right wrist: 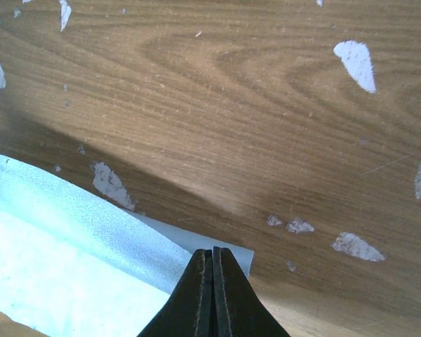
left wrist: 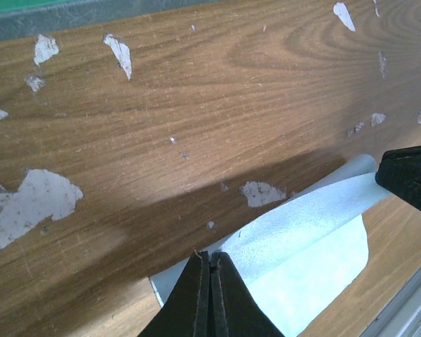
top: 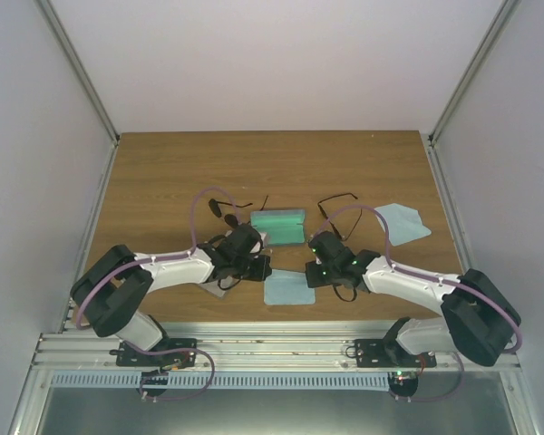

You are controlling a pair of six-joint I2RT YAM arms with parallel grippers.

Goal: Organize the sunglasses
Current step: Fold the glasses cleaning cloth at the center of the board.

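Two pairs of sunglasses with thin black frames lie on the wooden table, one at the left and one at the right. An open case with a green lining sits between them. A light blue cloth lies nearer me. My left gripper is shut, its tips over the cloth's left edge. My right gripper is shut over the cloth's right corner. Both pairs of jaws pinch the cloth's raised far edge. The sunglasses are out of both wrist views.
A second light blue cloth lies at the right. A grey flat piece shows under the left arm. The case's edge runs along the top of the left wrist view. The tabletop has worn pale patches.
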